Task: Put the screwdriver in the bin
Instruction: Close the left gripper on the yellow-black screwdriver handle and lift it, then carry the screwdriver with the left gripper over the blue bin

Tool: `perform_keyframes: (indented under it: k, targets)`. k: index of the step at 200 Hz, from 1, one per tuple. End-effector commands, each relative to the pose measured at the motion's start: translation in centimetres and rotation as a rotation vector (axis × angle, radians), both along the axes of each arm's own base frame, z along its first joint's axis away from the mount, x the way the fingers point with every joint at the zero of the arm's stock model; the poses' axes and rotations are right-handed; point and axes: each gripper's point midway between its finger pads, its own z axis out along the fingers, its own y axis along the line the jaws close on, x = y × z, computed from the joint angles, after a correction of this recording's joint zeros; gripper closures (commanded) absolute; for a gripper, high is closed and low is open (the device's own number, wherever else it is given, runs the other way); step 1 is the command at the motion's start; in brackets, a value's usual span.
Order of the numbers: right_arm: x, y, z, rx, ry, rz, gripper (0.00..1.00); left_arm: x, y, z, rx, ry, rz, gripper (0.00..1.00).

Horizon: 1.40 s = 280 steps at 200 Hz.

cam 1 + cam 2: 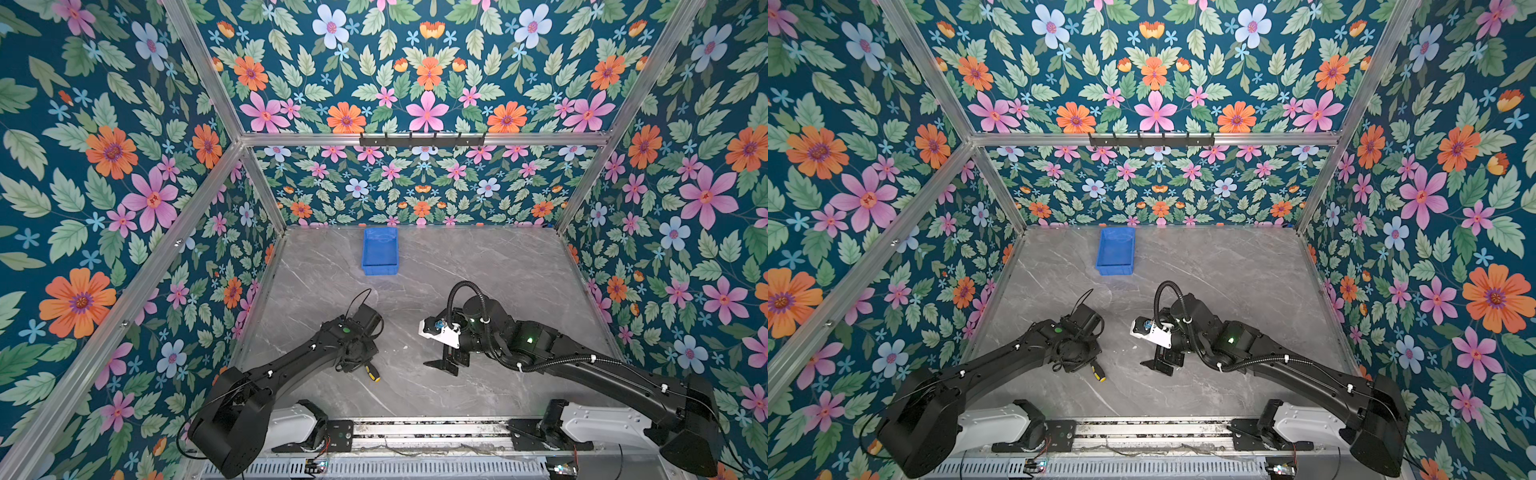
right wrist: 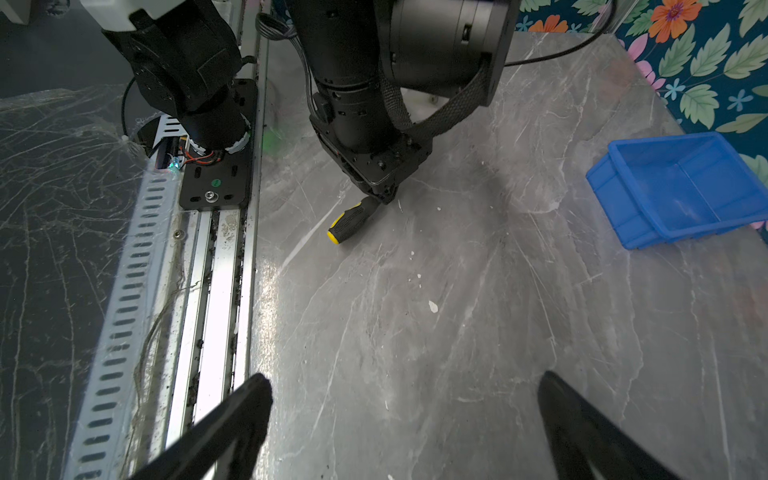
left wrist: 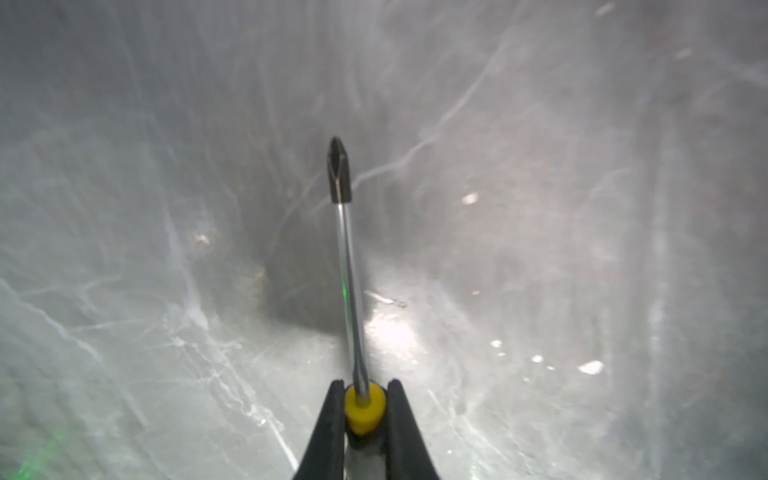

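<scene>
Nearest, at lower centre-left in both top views, the left gripper [image 3: 365, 392] is clamped on the screwdriver [image 3: 351, 282]. In the left wrist view, its two dark fingers [image 3: 332, 415] press either side of the yellow collar, where the shaft leaves the handle. The bright shaft and its dark tip run straight out ahead over the grey marble table [image 1: 498, 270].

In a top view only the black-and-yellow handle [image 1: 372, 372] pokes out from under the wrist, slanting towards the lower right. From the right wrist view the handle [image 2: 349, 220] droops towards the tabletop. I can't tell whether its butt end is resting on the surface or just clear of it.

A little further in, right of centre, the right gripper [image 1: 446, 361] hangs idle, its jaws wide apart and holding nothing.

Farthest off, at upper centre against the back wall, sits the bin [image 1: 380, 270], blue and empty. It is well apart from both arms.

So I'd say the grasp is made and the carry is what comes next. That calls for a clean lift so the drooping handle doesn't drag, then a long reach up the frame to the bin. The tool should be turned along the bin's length before the fingers part.
</scene>
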Motion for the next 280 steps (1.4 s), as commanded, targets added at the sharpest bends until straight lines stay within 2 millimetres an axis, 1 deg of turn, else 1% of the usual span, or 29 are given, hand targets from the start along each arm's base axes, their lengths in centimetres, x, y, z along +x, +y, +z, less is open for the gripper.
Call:
perform_keyframes:
  k: [1, 67, 85, 105, 120, 144, 168, 189, 211, 238, 259, 280]
  targets:
    - [0.2, 0.3, 0.5, 0.031, -0.006, -0.011, 0.01, 0.9, 1.0, 1.1, 0.077, -0.047, -0.028, 1.00]
    - [0.6, 0.4, 0.8, 0.060, 0.001, -0.043, 0.01, 3.4, 0.6, 3.5, 0.118, -0.131, -0.073, 1.00]
    - [1.1, 0.2, 0.9, 0.059, -0.012, -0.063, 0.01, 4.7, 0.2, 4.8, 0.131, -0.179, -0.098, 1.00]
    - [2.1, -0.5, 1.5, 0.075, -0.016, -0.100, 0.01, 6.5, -0.3, 6.7, 0.156, -0.245, -0.134, 1.00]
    - [3.1, -1.2, 2.1, 0.097, -0.022, -0.132, 0.01, 8.1, -0.8, 8.2, 0.171, -0.301, -0.158, 1.00]
    - [4.4, -1.9, 3.2, 0.126, -0.044, -0.171, 0.01, 10.7, -1.8, 10.1, 0.181, -0.368, -0.203, 1.00]
    - [5.5, -2.6, 3.4, 0.144, -0.048, -0.216, 0.01, 13.6, -2.9, 11.5, 0.185, -0.424, -0.246, 1.00]
    - [6.0, -2.8, 3.6, 0.147, -0.051, -0.234, 0.01, 16.3, -3.9, 12.1, 0.147, -0.458, -0.261, 1.00]
    - [6.2, -2.7, 3.9, 0.155, -0.055, -0.238, 0.01, 19.8, -4.3, 12.4, 0.118, -0.485, -0.262, 1.00]
    - [6.8, -2.4, 4.4, 0.169, -0.073, -0.249, 0.01, 24.1, -4.3, 12.6, 0.108, -0.497, -0.259, 1.00]
    - [8.0, -2.0, 5.3, 0.187, -0.107, -0.277, 0.01, 26.9, -4.3, 12.7, 0.150, -0.511, -0.294, 1.00]
    - [9.1, -1.6, 5.7, 0.197, -0.131, -0.305, 0.01, 29.6, -3.9, 13.2, 0.185, -0.542, -0.302, 1.00]
